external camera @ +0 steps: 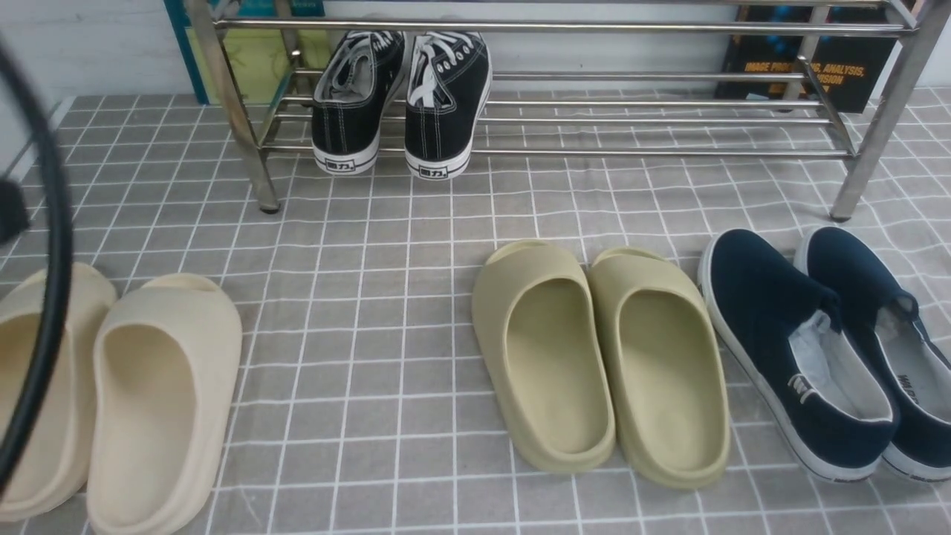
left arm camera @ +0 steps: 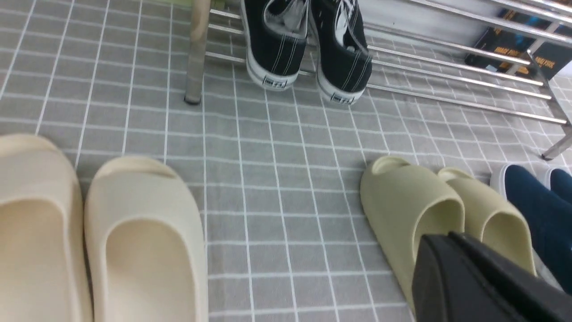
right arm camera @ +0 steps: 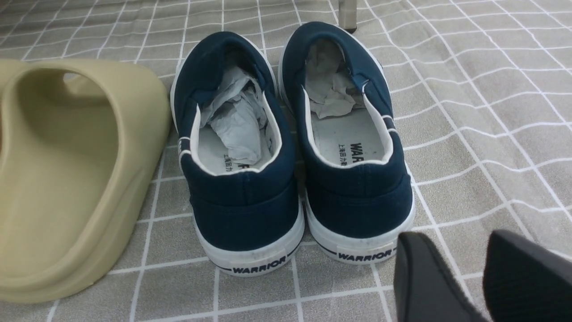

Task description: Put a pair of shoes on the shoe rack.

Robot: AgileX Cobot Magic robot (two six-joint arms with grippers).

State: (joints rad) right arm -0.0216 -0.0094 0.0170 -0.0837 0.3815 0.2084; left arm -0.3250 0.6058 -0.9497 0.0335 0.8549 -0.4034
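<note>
Black canvas: the pair of shoes is two lace-up sneakers with white laces, white stitching, white soles and a small printed heel tab on each.
Position: both sit side by side on the lower tubes of the shoe rack, at its left end, heels overhanging the front tube, well ahead of both grippers.
Rack: shiny silver tubes on thick angled legs, standing on a grey checked cloth.
Left gripper: jaws together, empty, held high on the near side of the slides.
Right gripper: fingers apart, holding nothing, just behind the heels of the navy slip-ons.
</note>
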